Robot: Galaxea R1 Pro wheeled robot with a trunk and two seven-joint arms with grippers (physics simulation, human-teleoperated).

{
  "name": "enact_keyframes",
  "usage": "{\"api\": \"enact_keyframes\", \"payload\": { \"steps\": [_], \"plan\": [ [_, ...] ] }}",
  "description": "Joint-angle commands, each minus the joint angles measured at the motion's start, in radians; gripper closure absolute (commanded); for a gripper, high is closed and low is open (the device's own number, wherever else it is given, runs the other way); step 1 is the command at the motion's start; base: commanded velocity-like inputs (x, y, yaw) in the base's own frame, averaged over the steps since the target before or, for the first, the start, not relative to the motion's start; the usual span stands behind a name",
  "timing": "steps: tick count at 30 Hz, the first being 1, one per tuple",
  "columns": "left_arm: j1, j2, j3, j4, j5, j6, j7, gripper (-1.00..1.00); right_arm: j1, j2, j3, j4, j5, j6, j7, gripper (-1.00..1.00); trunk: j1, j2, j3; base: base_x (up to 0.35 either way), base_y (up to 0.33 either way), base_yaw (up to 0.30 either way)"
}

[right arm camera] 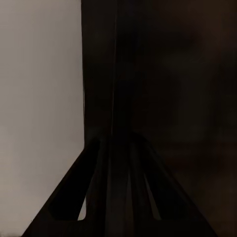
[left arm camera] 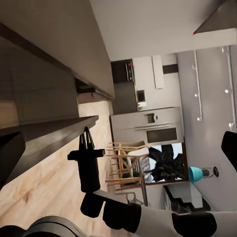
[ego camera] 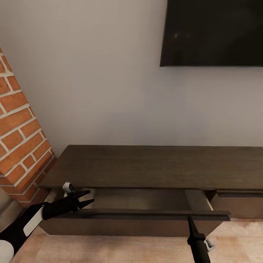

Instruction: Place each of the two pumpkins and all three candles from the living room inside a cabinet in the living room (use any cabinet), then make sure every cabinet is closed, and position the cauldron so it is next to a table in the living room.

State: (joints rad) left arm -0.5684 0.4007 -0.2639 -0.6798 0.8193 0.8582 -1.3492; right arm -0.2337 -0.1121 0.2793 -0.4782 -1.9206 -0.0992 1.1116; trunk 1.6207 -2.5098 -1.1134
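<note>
Head view: I stand the robot square to the long, low, dark-brown wood-grain cabinet [ego camera: 157, 166] against the pale wall, below a black wall-mounted screen [ego camera: 212, 33] and beside a red-brick column [ego camera: 20, 146]. One wide handleless drawer [ego camera: 135, 214] is pulled out, pale inside and, so far as I can see, holding nothing; a second drawer front [ego camera: 239, 204] to its right sits nearly flush.

The left gripper [ego camera: 88, 197] hovers over the open drawer's left end, its black fingers spread and holding nothing. The right gripper [ego camera: 190, 219] points its tip at the drawer's front edge, in my judgement placed to move that panel. In the right wrist view its fingers [right arm camera: 148, 197] lie close against dark wood [right arm camera: 173, 74]; I cannot tell whether they are parted or together.

Count: one cabinet, two drawer fronts, one drawer open, two grippers. The left wrist view looks along the cabinet front toward a distant kitchen with wooden stools [left arm camera: 126, 168].
</note>
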Motion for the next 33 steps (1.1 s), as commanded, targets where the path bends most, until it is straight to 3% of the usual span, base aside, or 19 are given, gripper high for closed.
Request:
{"api": "enact_keyframes", "payload": {
  "steps": [1,8,33],
  "plan": [
    [-0.001,0.001,-0.005,0.000,0.006,0.010,-0.002,-1.00,-0.001,-0.001,0.004,-0.002,-0.009,-0.010,0.011,1.00,-0.001,0.000,-0.001,-0.330,0.000,0.000],
    [-0.001,0.001,-0.005,0.000,0.006,0.010,-0.002,-1.00,-0.001,-0.001,0.004,-0.002,-0.009,-0.010,0.011,1.00,-0.001,0.000,-0.001,-0.255,0.000,0.000],
    [-0.001,0.001,-0.004,-0.001,0.006,0.009,-0.002,-1.00,-0.001,-0.001,0.004,-0.002,-0.009,-0.010,0.011,1.00,-0.001,0.000,-0.001,-0.084,0.000,0.000]
  ]
}}
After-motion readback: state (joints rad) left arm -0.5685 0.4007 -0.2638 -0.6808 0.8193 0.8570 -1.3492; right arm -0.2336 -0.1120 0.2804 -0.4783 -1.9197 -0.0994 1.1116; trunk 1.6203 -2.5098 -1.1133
